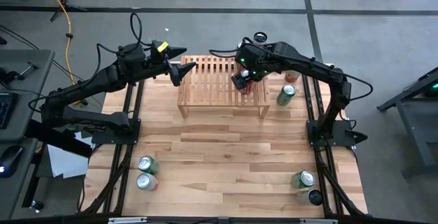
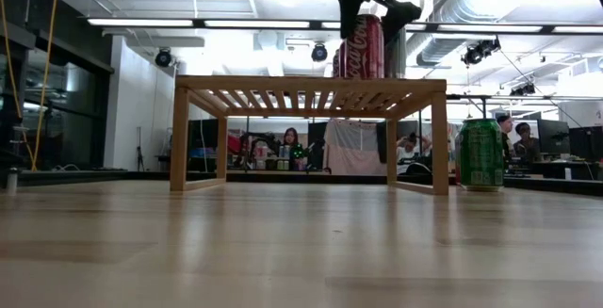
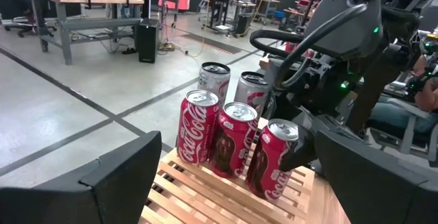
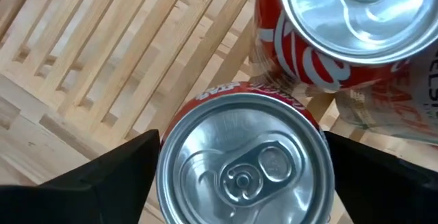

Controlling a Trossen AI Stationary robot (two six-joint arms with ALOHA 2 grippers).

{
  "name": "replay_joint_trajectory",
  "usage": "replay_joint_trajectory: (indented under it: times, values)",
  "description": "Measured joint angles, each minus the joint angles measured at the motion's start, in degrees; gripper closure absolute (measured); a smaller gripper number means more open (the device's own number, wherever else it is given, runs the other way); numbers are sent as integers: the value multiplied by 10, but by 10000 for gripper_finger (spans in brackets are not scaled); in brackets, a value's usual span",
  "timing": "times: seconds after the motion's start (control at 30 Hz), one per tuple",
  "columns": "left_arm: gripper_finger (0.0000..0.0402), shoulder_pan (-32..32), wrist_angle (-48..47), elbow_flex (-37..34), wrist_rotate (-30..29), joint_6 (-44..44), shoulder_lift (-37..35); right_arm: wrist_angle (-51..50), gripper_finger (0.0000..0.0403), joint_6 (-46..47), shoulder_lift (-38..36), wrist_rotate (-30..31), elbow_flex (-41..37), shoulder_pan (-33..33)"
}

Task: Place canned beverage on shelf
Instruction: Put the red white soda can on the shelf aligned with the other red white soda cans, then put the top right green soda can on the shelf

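Closest to us, in the right wrist view, a red can (image 4: 243,159) stands upright on the shelf (image 4: 102,53), silver lid and pull tab up, with the right hand (image 4: 243,162) straddling it, fingers spread wide on either side and not pressing the can's wall. We read only a fragment of red-and-white lettering at its rim. A second red can (image 4: 321,39) stands just behind it, touching or nearly so.

From the left wrist view we count five cans clustered at one end of the slatted top: three red ones in front, the left one (image 3: 197,128) with "Coca-Cola" script, the middle one (image 3: 233,138) with a dark figure printed on it, the right one (image 3: 274,159) under the right arm's fingers. Two silver-and-red cans (image 3: 213,80) stand behind; their labels we cannot read.

Low view shows Coca-Cola script on a can (image 2: 366,49) atop the shelf, and a green can (image 2: 480,154) standing on the surface beside the shelf's leg; its brand is too small to tell.

High view: two more cans (image 1: 146,172) at the surface's near left, two (image 1: 305,187) at near right. Left hand (image 1: 179,62) hovers open beside the shelf's left end, holding nothing.
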Motion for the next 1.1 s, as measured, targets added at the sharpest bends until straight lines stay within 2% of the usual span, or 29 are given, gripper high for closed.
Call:
replay_joint_trajectory:
  times: [0.43,0.83,1.1]
  values:
    - [25,0,0,0,0,0,0,-9,17,-2,-24,-15,1,0]
    - [25,0,-1,0,1,-2,-6,-41,16,-62,-124,-14,1,13]
    - [25,0,-3,0,4,-20,-30,-118,16,-95,-175,43,0,41]
